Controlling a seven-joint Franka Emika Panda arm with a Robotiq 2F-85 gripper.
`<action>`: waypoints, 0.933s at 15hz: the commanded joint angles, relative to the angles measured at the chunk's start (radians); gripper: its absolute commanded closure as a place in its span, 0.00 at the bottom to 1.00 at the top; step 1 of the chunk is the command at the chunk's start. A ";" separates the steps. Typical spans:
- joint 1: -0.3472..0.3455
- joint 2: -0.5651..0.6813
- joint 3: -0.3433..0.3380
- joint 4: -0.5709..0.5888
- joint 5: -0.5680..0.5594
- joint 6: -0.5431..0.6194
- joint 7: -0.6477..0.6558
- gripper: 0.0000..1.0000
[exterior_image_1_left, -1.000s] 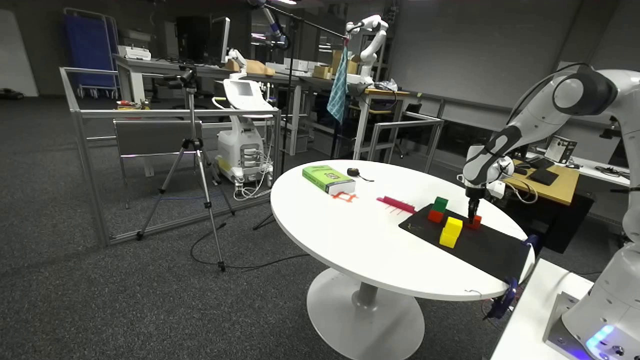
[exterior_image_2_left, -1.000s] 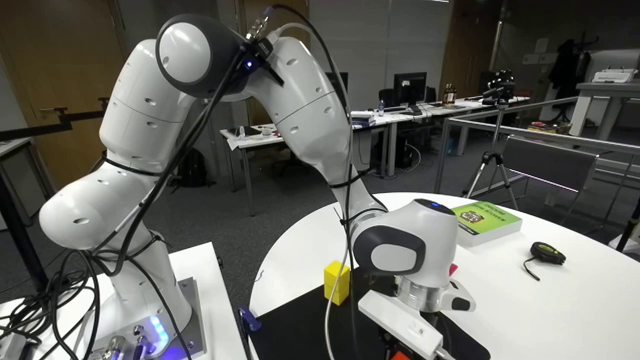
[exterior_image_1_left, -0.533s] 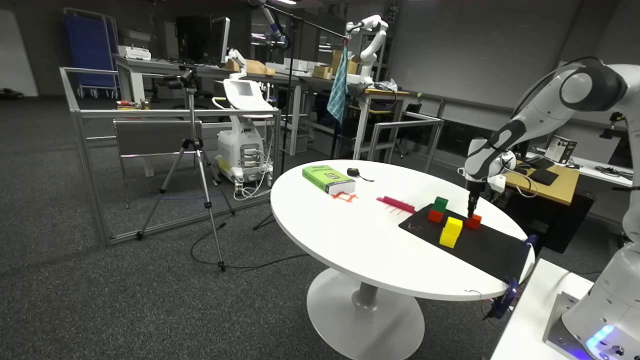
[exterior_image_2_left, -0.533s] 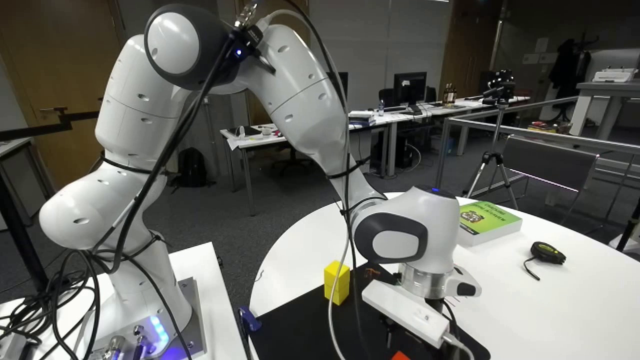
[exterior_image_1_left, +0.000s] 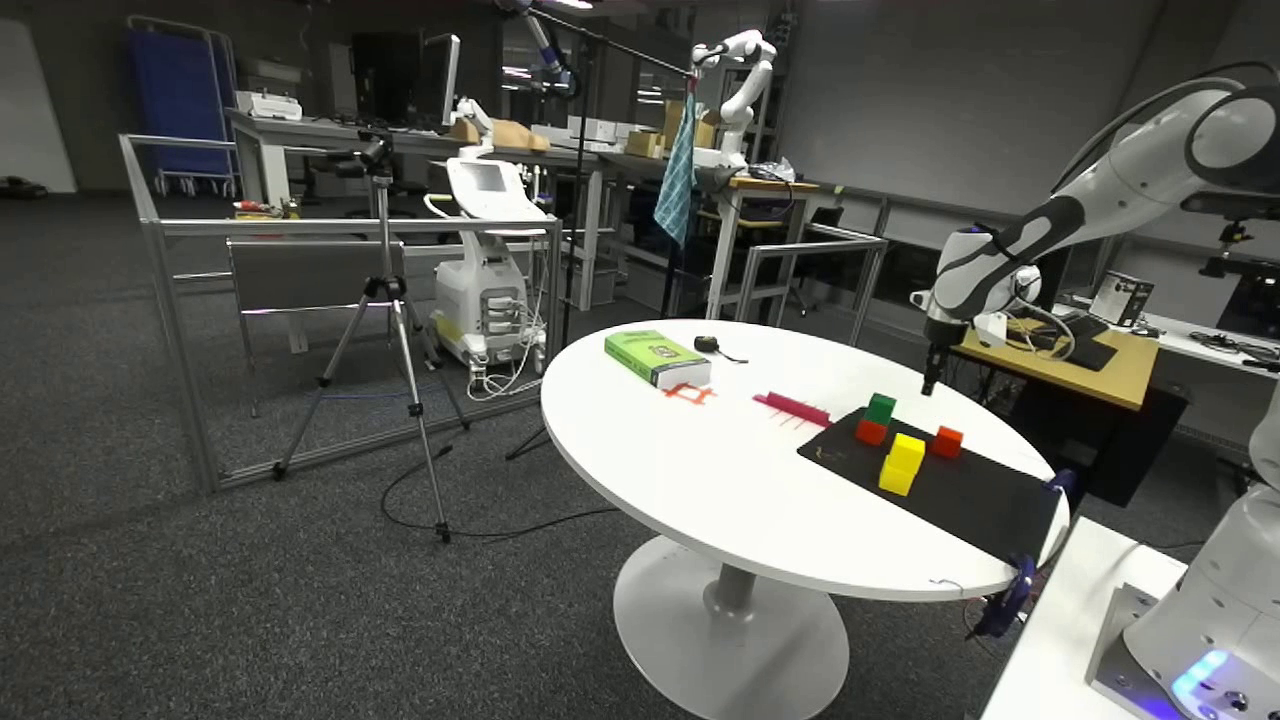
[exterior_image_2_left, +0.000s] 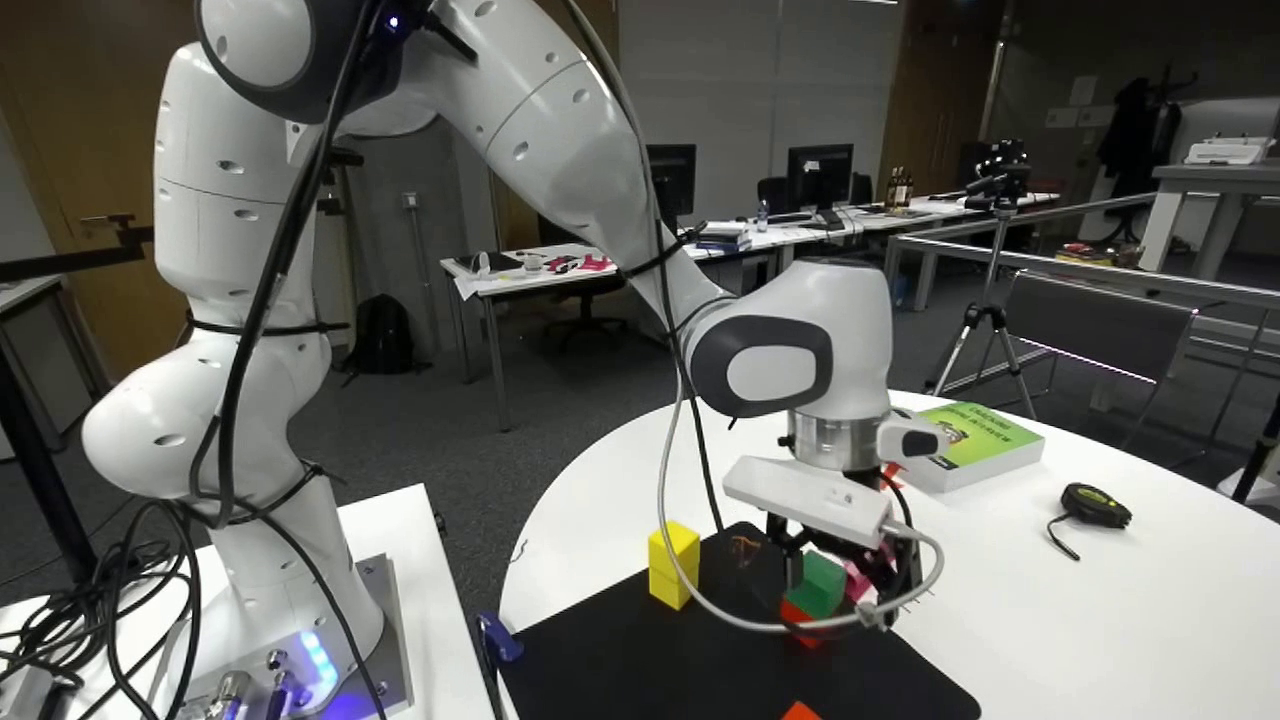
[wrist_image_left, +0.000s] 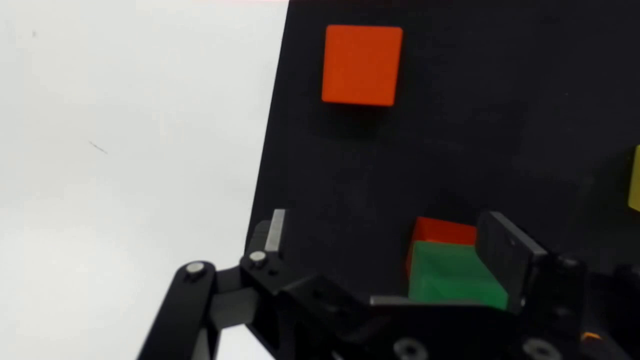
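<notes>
Green cube (exterior_image_2_left: 818, 585): on top of a red cube (exterior_image_2_left: 800, 625), stack stands on the mat (exterior_image_2_left: 610, 650). Nearest thing to the gripper (wrist_image_left: 384, 227) in the wrist view.
Gripper: jaws spread wide, nothing held. Hangs above the table (exterior_image_1_left: 650, 460), pointing down. One finger (wrist_image_left: 515, 255) overlaps the green cube in the wrist view; in an exterior view the tips show apart from it.
Lone red cube (wrist_image_left: 362, 65): flat on the mat near its edge, apart from both stacks.
Yellow pair (exterior_image_1_left: 903, 462): two cubes, one on the other, also on the mat.
Mat: black, blue clamp (exterior_image_2_left: 498, 640) at its edge.
Table: round, white top.
Magenta strip (exterior_image_1_left: 797, 408): on the table, just beside the mat.
Book (exterior_image_1_left: 655, 357): green cover, lying flat, well apart from the cubes. Orange frame (exterior_image_1_left: 690, 393) just beside it.
Tape measure (exterior_image_2_left: 1095, 506): black, near the book.
Arm (exterior_image_2_left: 575, 150): reaches over from a white stand (exterior_image_2_left: 425, 580).
</notes>
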 joint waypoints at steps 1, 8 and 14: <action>0.054 -0.083 0.014 -0.064 -0.001 -0.006 0.022 0.00; 0.117 -0.066 0.025 -0.062 -0.009 0.009 0.079 0.00; 0.118 -0.027 0.019 -0.046 -0.018 0.043 0.095 0.00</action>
